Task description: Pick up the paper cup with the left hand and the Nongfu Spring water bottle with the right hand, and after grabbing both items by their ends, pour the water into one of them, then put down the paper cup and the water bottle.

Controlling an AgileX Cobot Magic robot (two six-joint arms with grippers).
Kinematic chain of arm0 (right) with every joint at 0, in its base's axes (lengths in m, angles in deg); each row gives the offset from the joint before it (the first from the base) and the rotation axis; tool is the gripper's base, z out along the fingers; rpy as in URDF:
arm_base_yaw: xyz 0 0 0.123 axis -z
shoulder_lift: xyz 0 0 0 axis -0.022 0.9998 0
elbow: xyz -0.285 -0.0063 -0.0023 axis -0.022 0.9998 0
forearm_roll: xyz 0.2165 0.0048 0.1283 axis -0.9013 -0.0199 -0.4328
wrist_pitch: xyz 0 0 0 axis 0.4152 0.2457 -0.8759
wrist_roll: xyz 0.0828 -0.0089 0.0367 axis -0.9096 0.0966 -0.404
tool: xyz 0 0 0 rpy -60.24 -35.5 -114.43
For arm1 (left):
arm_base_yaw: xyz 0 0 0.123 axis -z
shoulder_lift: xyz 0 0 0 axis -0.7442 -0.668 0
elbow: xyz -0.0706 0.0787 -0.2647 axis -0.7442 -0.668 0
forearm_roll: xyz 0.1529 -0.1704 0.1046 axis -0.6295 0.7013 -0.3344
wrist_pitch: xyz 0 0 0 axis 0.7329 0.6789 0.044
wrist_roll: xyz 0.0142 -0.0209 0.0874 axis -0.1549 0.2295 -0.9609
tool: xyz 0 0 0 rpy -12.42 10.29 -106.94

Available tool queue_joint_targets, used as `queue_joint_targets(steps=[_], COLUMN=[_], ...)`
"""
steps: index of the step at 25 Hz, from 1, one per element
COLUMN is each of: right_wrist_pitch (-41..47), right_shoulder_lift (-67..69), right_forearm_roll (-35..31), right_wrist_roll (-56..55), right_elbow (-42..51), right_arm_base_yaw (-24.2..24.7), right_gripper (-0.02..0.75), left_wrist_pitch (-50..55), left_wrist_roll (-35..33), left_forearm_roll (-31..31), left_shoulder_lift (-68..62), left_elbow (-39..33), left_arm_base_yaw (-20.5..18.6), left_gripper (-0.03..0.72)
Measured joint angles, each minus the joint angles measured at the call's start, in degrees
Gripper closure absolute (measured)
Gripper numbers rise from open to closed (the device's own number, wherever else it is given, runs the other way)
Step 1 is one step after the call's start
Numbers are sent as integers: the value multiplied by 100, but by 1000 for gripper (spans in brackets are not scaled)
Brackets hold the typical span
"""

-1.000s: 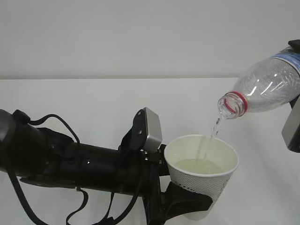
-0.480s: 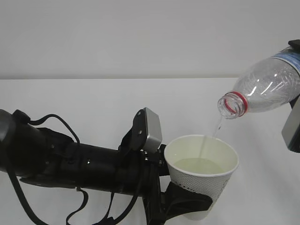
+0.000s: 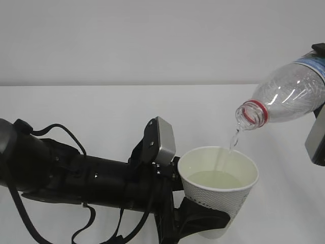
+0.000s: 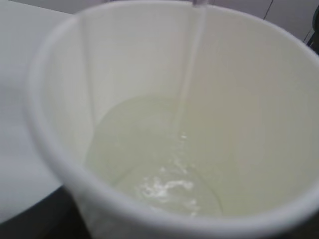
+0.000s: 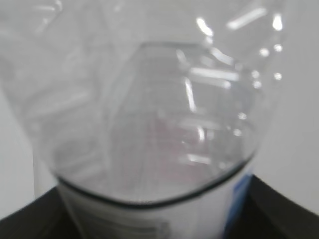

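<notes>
We see the cup [image 3: 219, 189] held upright above the white counter [image 3: 101, 107], low and right of centre in the exterior view. Its white wall is dimpled on the outside, and its mouth is open to the stream. The water [image 3: 217, 179] lies in the bottom as a shallow, faintly yellowish pool; in the left wrist view the water [image 4: 164, 169] shows bubbles where a thin stream strikes it near the cup [image 4: 50, 124] wall.

That stream falls from the bottle [image 3: 287, 96], which is tilted with its mouth down and to the left, above and just right of the cup's rim, not touching it. The red neck ring sits right behind the open mouth, and the clear ribbed body rises to the upper right edge of the picture. In the right wrist view the bottle [image 5: 164, 119] fills the frame, its label band at the bottom.

The left pincer [image 3: 200, 221] grips the cup near its base, black jaws on either side of the lower wall. A grey box sits on the arm just left of the rim.

The right pincer [image 5: 149, 219] holds the bottle by its rear end; we see only dark jaw edges at the lower corners beside the label.
</notes>
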Motion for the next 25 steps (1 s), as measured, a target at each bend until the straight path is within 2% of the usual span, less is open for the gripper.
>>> queue_joint_targets(steps=[25], right_wrist_pitch=[0], right_shoulder_lift=[0], right_forearm_roll=[2], right_wrist_roll=[0], right_elbow=[-27], right_arm_base_yaw=[0], right_gripper=[235], left_wrist_pitch=[13], left_wrist_roll=[0], left_forearm_roll=[0], left_shoulder_lift=[0], left_elbow=[0], left_arm_base_yaw=[0], left_gripper=[176])
